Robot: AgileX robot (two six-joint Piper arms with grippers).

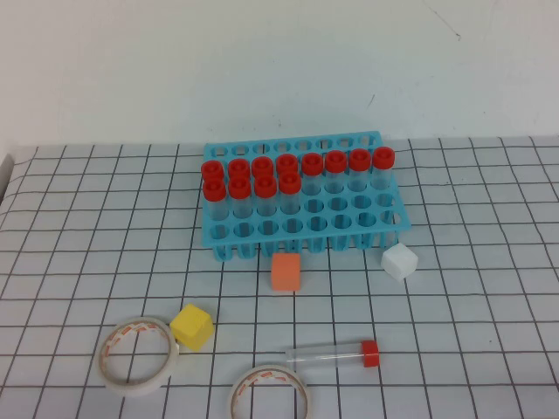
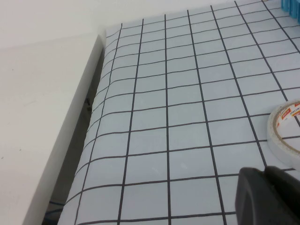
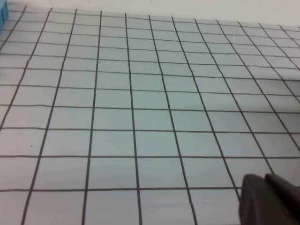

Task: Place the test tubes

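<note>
Twelve red-capped test tubes stand in the blue rack (image 1: 301, 229); one more test tube (image 1: 336, 353) lies loose on the grid mat, near the front; two tape rolls (image 1: 135, 355), three cubes, orange (image 1: 286, 271), yellow (image 1: 192, 326) and white (image 1: 399, 261); left gripper (image 2: 265, 190) hangs by a roll, fingers together; right gripper (image 3: 267, 194) over bare grid, fingers together.
</note>
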